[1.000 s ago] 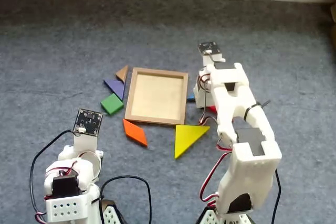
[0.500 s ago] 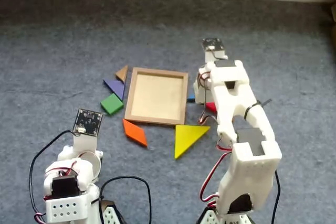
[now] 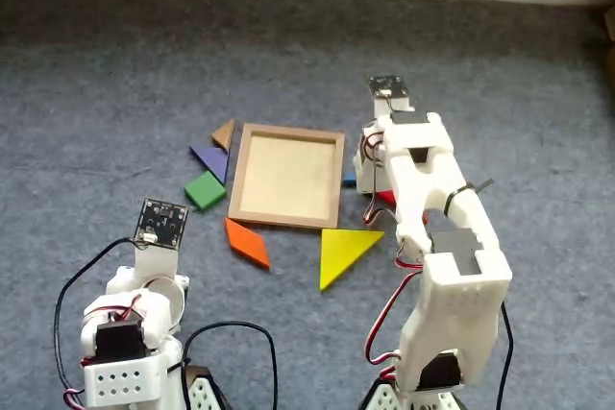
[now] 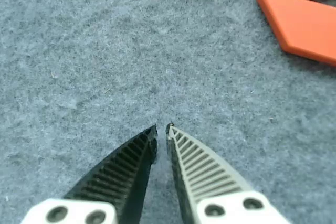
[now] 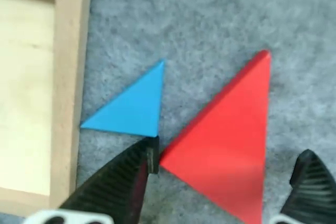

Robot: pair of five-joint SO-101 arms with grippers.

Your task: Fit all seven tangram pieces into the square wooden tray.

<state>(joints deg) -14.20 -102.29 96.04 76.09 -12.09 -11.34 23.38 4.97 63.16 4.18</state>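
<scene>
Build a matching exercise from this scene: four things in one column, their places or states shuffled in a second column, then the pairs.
Things
1. yellow triangle
2. green square
3. red triangle
4. wooden tray

Places or states
a. between the open fingers of the right gripper
b. holds no piece
c. left of the tray in the high view, next to the purple piece
d. by the tray's near right corner in the high view

Pairs: 1-d, 2-c, 3-a, 4-b
</scene>
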